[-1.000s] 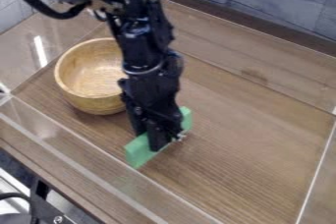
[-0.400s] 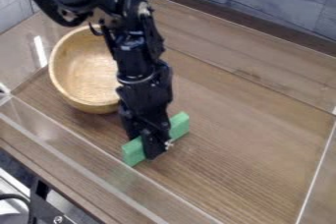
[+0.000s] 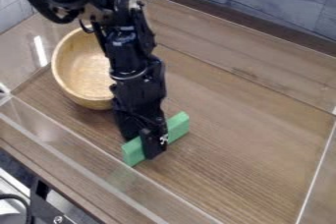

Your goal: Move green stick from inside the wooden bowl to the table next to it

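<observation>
Below centre of the frame, the green stick [image 3: 157, 138] lies flat on the brown table [image 3: 250, 120], outside the wooden bowl [image 3: 82, 71] and a little to its lower right, near but apart from its rim. Compared with a second ago, when its near end looked tipped up under the fingers, the stick now rests level on the wood grain. The hand [image 3: 148, 140] stands directly over the stick's middle, pointing straight down, and hides part of it; its fingers look spread to either side of the block, a change from the clenched hold seen a moment earlier. Whether the fingertips still brush the stick's edges cannot be told from this view.

The bowl sits at upper left, its pale inside bare. Low clear walls border the table along the lower edge.

Judged from this, the placing itself appears done: the stick is on the table beside the bowl, and what seems left is for the arm to lift clear without dragging the block.
</observation>
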You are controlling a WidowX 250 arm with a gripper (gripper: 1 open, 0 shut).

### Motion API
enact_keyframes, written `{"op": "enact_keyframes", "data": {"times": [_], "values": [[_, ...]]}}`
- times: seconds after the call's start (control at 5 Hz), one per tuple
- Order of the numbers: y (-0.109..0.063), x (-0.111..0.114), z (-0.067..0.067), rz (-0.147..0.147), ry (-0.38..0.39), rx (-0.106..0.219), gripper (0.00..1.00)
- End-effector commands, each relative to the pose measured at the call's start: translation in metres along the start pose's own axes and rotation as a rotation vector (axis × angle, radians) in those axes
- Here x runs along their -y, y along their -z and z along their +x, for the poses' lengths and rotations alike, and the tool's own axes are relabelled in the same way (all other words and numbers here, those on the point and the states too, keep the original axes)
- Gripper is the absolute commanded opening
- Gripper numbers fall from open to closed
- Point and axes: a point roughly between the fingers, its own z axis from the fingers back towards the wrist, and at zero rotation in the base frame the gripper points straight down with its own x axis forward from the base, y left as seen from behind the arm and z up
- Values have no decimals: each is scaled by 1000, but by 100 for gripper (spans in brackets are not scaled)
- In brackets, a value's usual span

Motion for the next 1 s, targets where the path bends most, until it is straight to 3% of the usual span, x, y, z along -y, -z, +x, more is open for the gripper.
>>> {"op": "enact_keyframes", "data": {"times": [0.0,0.4,0.8], "values": [[-10,-5,0,3,-31,34,100],[-19,13,7,-19,-91,48,100],[-41,21,16,-34,-84,44,100]]}}
